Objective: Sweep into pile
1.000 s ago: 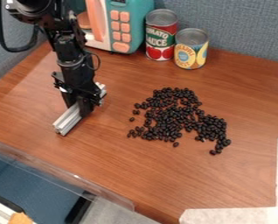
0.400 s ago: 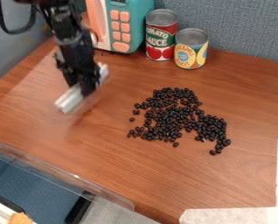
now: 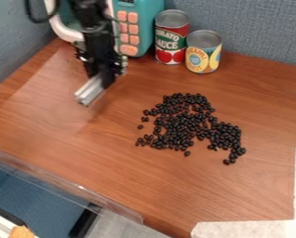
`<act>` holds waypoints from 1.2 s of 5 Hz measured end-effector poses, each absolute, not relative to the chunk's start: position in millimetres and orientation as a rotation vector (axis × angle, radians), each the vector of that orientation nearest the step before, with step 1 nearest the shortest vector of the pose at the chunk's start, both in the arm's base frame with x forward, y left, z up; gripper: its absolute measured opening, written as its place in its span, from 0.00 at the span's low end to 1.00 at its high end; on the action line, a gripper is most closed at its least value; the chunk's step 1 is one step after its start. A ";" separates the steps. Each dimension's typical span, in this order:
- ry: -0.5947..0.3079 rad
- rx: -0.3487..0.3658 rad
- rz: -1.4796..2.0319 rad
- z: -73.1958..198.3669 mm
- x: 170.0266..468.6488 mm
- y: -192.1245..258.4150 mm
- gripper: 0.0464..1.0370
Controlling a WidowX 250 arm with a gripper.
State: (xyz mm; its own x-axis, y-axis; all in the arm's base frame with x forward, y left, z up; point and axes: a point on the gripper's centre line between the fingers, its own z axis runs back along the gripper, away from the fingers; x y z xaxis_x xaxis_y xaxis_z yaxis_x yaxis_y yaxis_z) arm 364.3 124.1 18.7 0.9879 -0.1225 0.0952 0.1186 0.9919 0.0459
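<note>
Across the tabletop [image 3: 231, 195], black beans [image 3: 185, 122] are spread mid-frame; the metal bar [image 3: 90, 90], clamped in the pincer [image 3: 105, 79] at upper left, should be lowered flush beyond them, then drawn inward gently.

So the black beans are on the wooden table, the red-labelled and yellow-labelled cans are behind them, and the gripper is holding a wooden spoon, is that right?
Not a spoon: in the camera view, the gripper holds a silver metal bar. The black beans are on the wooden table, with the red-labelled can and yellow-labelled can behind them.
</note>
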 end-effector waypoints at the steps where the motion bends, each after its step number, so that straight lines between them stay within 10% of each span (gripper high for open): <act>1: -0.077 0.059 -0.140 3.7 380.7 109.7 0.34; 6: -0.074 0.005 -0.393 -6.2 376.2 -12.6 0.34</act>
State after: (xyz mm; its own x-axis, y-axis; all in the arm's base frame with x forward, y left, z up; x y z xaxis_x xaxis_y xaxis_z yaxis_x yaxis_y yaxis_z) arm 376.2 -12.6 -6.2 0.9212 -0.3826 0.0712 0.3822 0.9239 0.0196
